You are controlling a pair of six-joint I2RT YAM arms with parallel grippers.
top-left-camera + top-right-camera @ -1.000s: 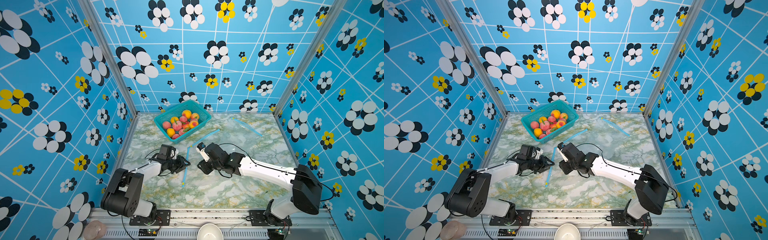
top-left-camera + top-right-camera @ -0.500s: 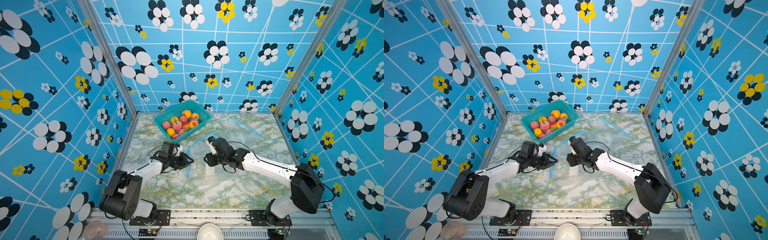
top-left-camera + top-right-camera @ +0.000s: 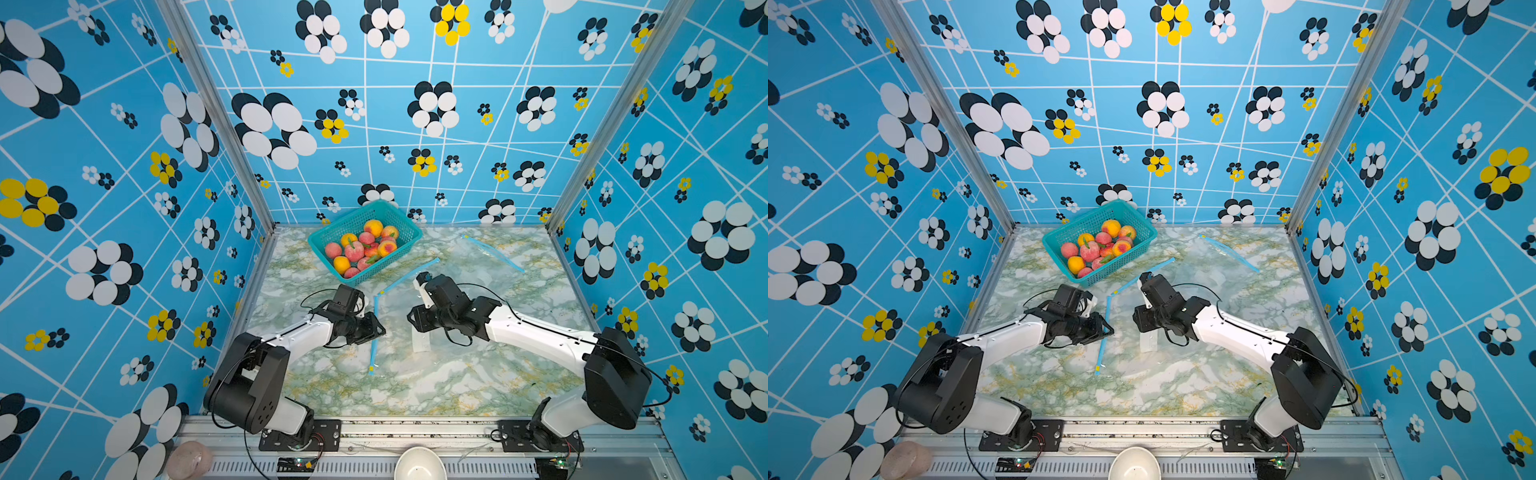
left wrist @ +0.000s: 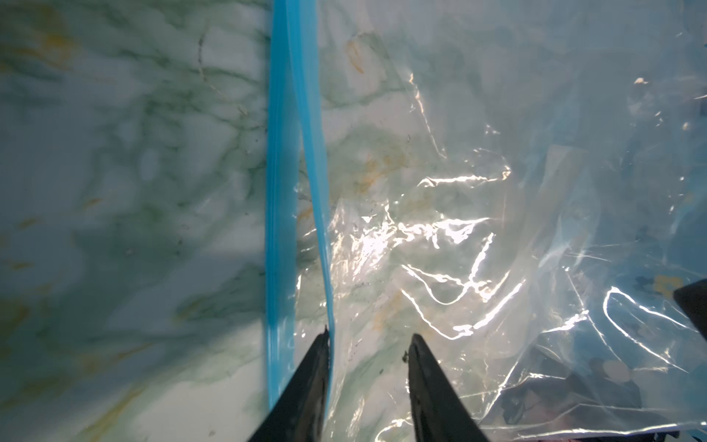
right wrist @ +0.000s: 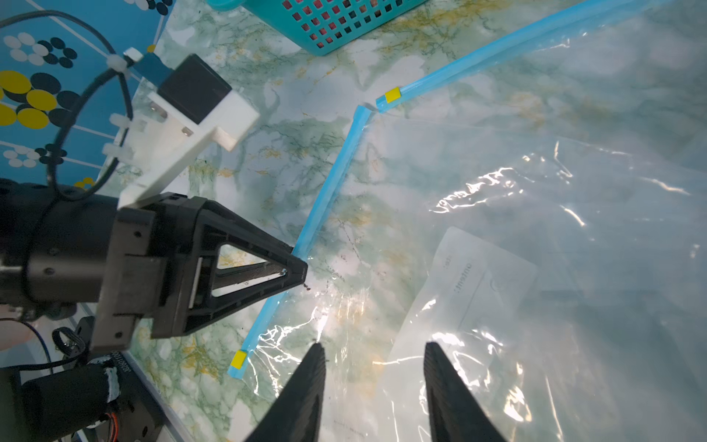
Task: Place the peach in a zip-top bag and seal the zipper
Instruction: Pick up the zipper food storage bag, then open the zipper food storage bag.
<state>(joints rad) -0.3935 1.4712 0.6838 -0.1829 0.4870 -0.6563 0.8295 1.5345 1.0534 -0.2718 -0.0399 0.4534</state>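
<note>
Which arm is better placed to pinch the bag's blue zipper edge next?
Left, most likely. The left gripper sits right at the blue zipper strip, jaws apart, one against its raised lip. The right gripper is open over the clear bag film, away from the strip.

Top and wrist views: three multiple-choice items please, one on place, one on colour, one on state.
1. Where does the teal plastic basket stand?
A. at the front edge, between the arm bases
B. at the back of the marble table, near the rear wall
C. on top of a bag

2. What colour is the zipper strip of the clear zip-top bag between the arms?
A. red
B. black
C. blue

3. That bag is:
A. lying on the table, no fruit inside
B. sealed around a peach
C. lifted clear off the table

Answers:
1. B: both top views show it by the rear wall.
2. C: the strip shows blue in both wrist views.
3. A: the film lies on the marble, and the orange-pink peaches are all in the basket.
</note>
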